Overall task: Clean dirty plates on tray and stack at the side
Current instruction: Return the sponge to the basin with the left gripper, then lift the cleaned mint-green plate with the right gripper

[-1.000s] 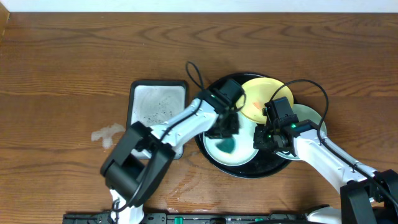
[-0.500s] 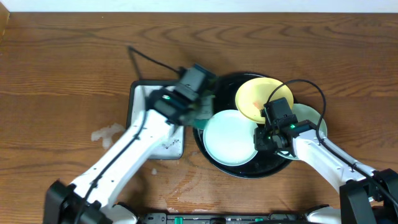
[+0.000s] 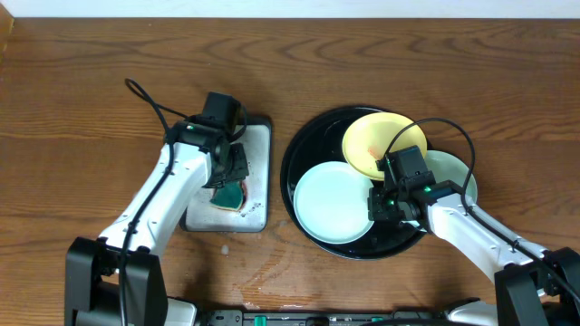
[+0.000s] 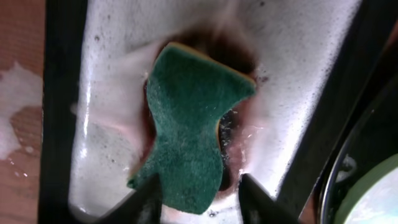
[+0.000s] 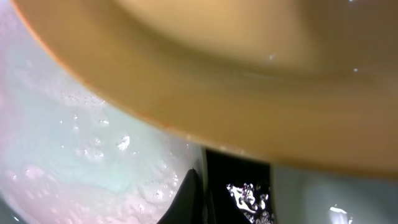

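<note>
Left gripper (image 4: 199, 182) hangs over a small grey tray (image 3: 260, 145) of suds, fingers apart. A green sponge (image 4: 186, 124) lies flat just ahead of them, its near end between them. It looks let go, so this hand should lift straight up and not drag it.

To its right, the black tray (image 3: 304, 145) holds a pale blue plate (image 3: 331, 201), a yellow plate (image 3: 372, 140) and a mint plate (image 3: 453, 172). Right gripper (image 3: 385, 201) is closed at the blue plate's rim, under the yellow plate's edge; a hold on the rim cannot be told. Lift the plate low and sideways, clear of the yellow one.

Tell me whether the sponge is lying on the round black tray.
No, the sponge lies on the wet grey tray, not the black one.
</note>
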### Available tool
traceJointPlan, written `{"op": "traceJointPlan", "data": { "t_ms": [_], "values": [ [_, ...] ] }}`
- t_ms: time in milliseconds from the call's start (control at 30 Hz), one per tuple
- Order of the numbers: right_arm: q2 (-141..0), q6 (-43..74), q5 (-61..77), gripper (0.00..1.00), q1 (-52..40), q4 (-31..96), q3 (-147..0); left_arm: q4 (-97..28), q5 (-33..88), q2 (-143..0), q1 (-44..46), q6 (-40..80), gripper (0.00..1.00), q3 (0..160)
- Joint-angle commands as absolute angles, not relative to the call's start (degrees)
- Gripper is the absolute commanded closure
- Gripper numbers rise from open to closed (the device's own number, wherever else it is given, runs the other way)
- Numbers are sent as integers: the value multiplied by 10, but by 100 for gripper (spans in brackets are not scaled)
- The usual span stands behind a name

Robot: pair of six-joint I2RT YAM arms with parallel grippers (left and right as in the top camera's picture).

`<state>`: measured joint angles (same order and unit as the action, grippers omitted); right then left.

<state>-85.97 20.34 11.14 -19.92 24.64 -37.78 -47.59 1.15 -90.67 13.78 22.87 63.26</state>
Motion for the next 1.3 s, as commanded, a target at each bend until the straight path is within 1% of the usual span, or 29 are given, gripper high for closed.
{"op": "traceJointPlan", "data": {
  "t_ms": [0,133,167,267,400,433,600,867,1000,1267],
  "values": [
    [-839,192,114,99,-204,290,-397,-483,68,-882,121,197,50,646],
    [-794,192,61,99,-204,352,-433,-495,101,-821,119,197,38,657],
    [-770,191,34,99,-204,383,-452,-498,105,-788,119,197,35,657],
    [-735,172,-17,99,-206,425,-484,-503,105,-743,119,197,27,657],
    [-696,135,-91,99,-228,455,-520,-505,105,-701,119,197,22,657],
    [-685,132,-123,99,-242,459,-529,-505,105,-694,119,197,18,657],
    [-674,118,-235,99,-307,453,-541,-505,105,-692,119,197,17,657],
    [-675,106,-316,99,-356,455,-541,-505,105,-692,119,197,17,657],
    [-675,39,-355,99,-386,444,-541,-505,105,-692,119,197,16,657],
    [-675,15,-468,99,-463,425,-541,-505,105,-692,119,197,16,657]
  ]
}}
